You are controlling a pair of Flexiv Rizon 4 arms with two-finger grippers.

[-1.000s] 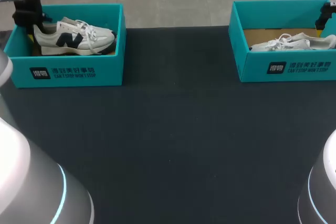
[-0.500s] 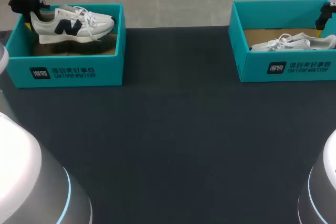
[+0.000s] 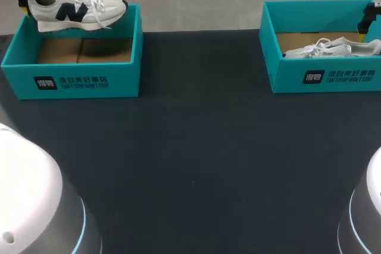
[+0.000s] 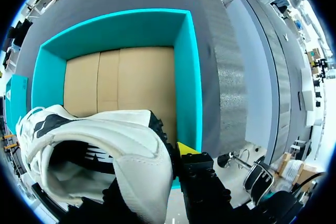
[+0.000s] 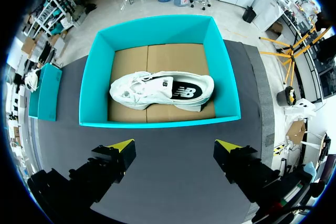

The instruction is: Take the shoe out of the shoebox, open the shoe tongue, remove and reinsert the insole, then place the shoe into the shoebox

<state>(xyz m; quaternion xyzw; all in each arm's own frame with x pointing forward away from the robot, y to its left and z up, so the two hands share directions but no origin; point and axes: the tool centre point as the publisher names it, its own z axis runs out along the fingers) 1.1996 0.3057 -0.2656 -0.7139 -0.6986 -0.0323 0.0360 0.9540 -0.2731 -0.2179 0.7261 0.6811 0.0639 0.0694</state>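
The left pincer holds the shoe above its shoebox.

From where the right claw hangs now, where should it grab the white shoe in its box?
Probably the heel rim of the shoe, coming straight down: its opening faces up, so one finger could slip inside and one outside. The right claw is open.

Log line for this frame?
step: take-out | left gripper: shut on white navy-logo sneaker, above teal cardboard shoebox | right gripper: open, near second teal shoebox
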